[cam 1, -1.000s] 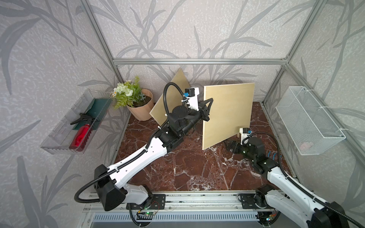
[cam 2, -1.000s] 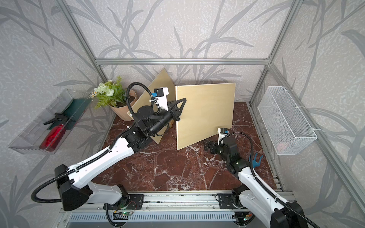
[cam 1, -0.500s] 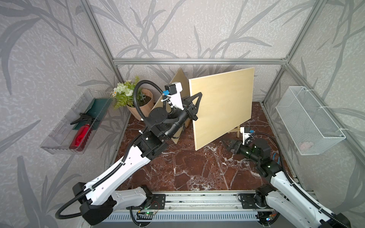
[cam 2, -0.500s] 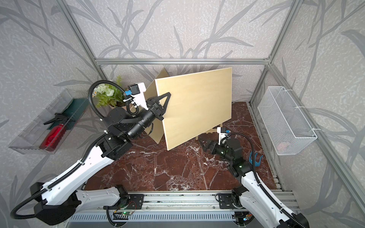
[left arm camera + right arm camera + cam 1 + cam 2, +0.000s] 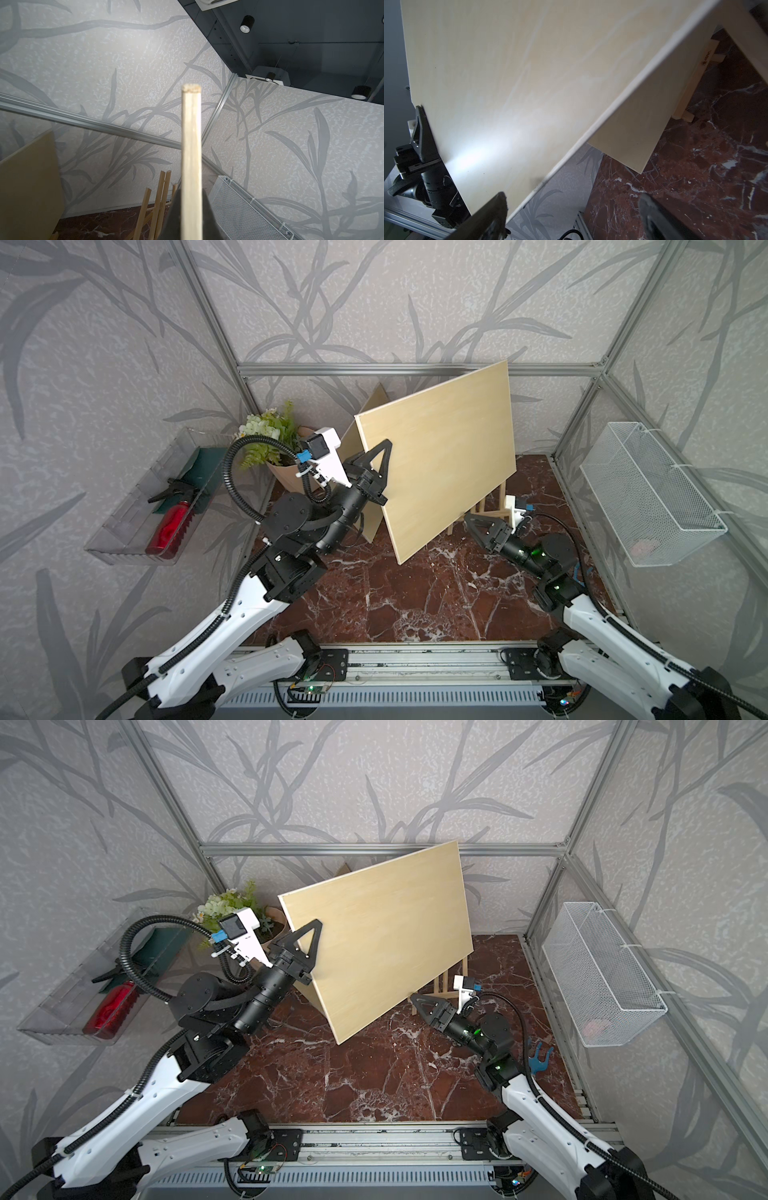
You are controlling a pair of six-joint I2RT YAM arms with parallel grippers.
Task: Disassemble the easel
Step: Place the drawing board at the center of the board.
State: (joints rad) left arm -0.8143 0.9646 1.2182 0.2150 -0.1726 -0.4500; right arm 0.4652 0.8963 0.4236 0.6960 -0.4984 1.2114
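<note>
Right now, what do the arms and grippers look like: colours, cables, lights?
Both arms have white lower links and black joints and wrists. The left arm carries a black ribbed hose looping to its white wrist camera with a blue plug. The right arm shows green lights at its joints. The left gripper and right gripper have black triangular open-frame fingers.

We see a smooth, matt wooden board (image 5: 440, 456), a bare wooden easel (image 5: 143, 207), a glossy marble tabletop (image 5: 415, 585), a white metal mesh basket (image 5: 648, 493) and a clear plastic tray (image 5: 124, 531).
</note>
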